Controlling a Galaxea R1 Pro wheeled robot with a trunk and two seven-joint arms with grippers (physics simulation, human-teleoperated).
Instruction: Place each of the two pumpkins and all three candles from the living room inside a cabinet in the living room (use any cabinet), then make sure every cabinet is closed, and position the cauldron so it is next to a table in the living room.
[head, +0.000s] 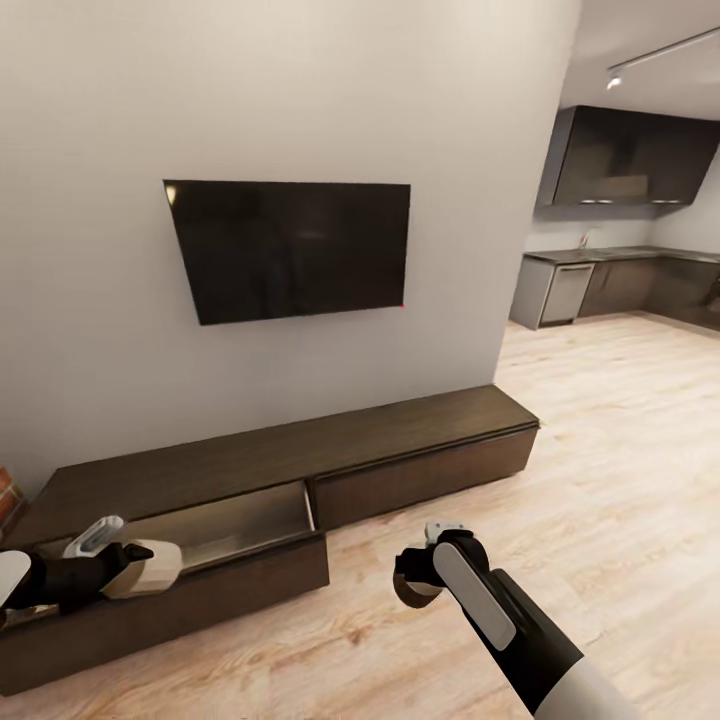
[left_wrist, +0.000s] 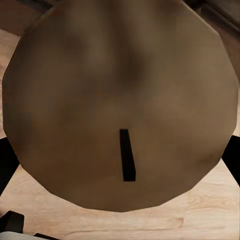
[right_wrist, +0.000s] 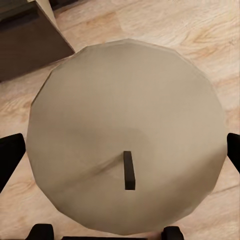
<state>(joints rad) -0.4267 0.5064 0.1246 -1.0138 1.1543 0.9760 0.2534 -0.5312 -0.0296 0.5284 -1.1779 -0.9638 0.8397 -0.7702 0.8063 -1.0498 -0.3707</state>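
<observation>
Both grippers hold candles. My left gripper (head: 150, 565) grips its candle (left_wrist: 120, 100) just in front of the cabinet (head: 300, 450)'s open drawer (head: 240, 525); my right gripper (head: 425, 580), clamping another candle (right_wrist: 125, 145), waits in front of the cabinet, farther off.

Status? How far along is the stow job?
Done: the cabinet's left drawer is open, right drawer shut. In hand: left jaws grip a candle by the open drawer; right jaws grip another candle above the floor. Left: stow both, shut the drawer. Pumpkins, third candle, cauldron: cannot tell from here.
</observation>
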